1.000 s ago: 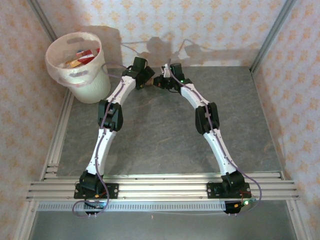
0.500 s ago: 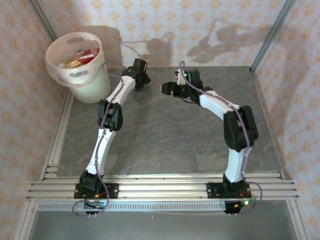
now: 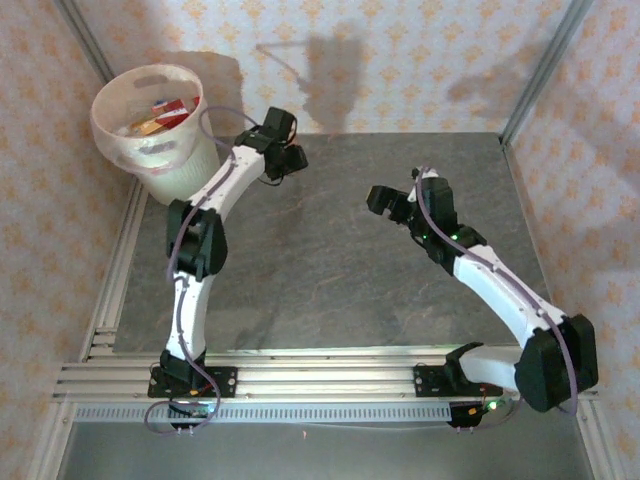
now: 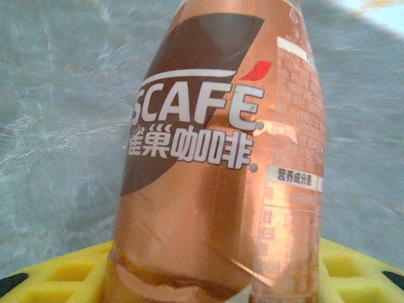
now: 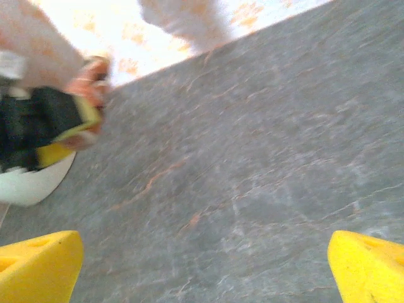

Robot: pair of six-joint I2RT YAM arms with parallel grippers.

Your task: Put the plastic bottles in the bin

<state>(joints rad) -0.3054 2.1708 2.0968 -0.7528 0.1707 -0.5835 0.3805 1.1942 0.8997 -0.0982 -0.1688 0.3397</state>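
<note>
Left gripper [image 3: 287,158] clamped on 1 bronze-labelled bottle [image 4: 221,158]: likely light, thin-walled, dented, slick film; mid-body hold suits. Right gripper [image 5: 202,265] spread, empty.

Left end effector [image 3: 289,160] grips a bottle [image 4: 221,158]; right end effector [image 5: 205,268] spread wide, arm outstretched

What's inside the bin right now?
The bin holds red and orange packets; anything lower down is covered by them and the bin's wall.
</note>
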